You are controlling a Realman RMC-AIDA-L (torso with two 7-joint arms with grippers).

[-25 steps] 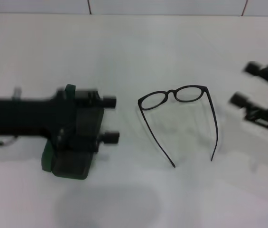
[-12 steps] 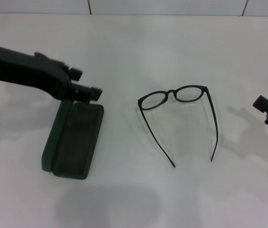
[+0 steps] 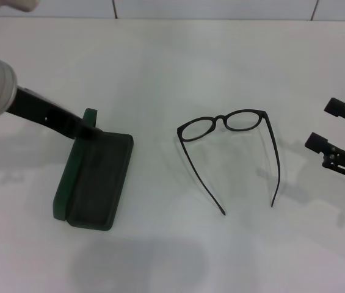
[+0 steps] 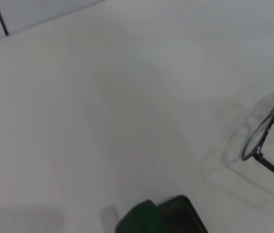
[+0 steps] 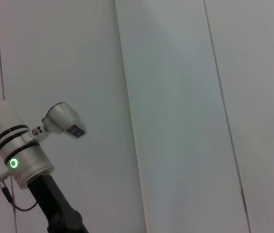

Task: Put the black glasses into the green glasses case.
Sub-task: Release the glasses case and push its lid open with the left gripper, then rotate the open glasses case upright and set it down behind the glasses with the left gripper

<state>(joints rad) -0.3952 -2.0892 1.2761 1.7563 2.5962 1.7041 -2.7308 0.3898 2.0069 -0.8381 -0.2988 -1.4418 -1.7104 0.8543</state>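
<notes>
The black glasses lie unfolded in the middle of the white table, lenses at the far side and temple arms pointing toward me. One lens rim shows in the left wrist view. The green glasses case lies open to their left, its lid standing on edge along the left side and the dark lining facing up. It also shows in the left wrist view. My left gripper reaches in from the upper left and ends at the far end of the case lid. My right gripper is open and empty, right of the glasses.
The white table runs back to a tiled wall. The right wrist view shows only the wall and my left arm.
My left arm has swung down and back to the left, uncovering the open case; its tip now sits at the far end of the lid. My right gripper moved out right, then came partway back.
</notes>
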